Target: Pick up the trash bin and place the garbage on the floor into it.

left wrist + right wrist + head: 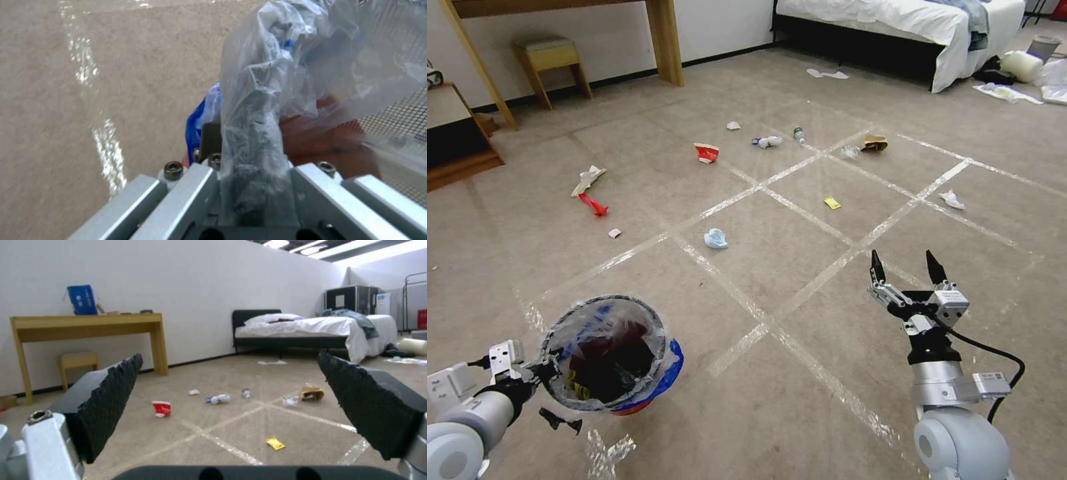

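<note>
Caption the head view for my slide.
Left gripper holds the trash bin; open right gripper faces garbage on carpet.

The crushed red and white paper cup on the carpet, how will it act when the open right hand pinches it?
The paper cup is already crushed, so it will likely flatten further and feel very light. Lying squashed on its side, it probably won't roll. The right hand may nudge it across the carpet first.
</note>
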Robot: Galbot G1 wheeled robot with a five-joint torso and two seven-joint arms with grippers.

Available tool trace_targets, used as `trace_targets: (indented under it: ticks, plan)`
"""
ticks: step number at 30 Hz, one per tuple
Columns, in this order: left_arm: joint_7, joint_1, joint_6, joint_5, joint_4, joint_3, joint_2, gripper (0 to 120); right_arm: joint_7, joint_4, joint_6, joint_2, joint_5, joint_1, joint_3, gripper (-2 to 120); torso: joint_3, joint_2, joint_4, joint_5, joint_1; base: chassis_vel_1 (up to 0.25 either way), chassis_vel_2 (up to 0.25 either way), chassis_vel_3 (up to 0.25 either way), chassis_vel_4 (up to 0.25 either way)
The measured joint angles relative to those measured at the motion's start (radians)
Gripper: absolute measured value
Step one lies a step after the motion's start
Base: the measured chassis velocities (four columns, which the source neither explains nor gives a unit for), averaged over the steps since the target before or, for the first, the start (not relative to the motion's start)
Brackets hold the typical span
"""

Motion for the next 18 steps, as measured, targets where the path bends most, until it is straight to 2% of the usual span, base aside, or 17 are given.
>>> trace_targets:
  ticks: [18]
  plan:
    - [0.0,0.002,0.0,-0.015,-0.009,-0.011,0.014,0,-0.012,0.005,0.009,0.002,0.0,-0.008,0.001,100,0.0,0.0,0.0001,-0.0001,0.0,-0.188,0.193,0.187,-0.196]
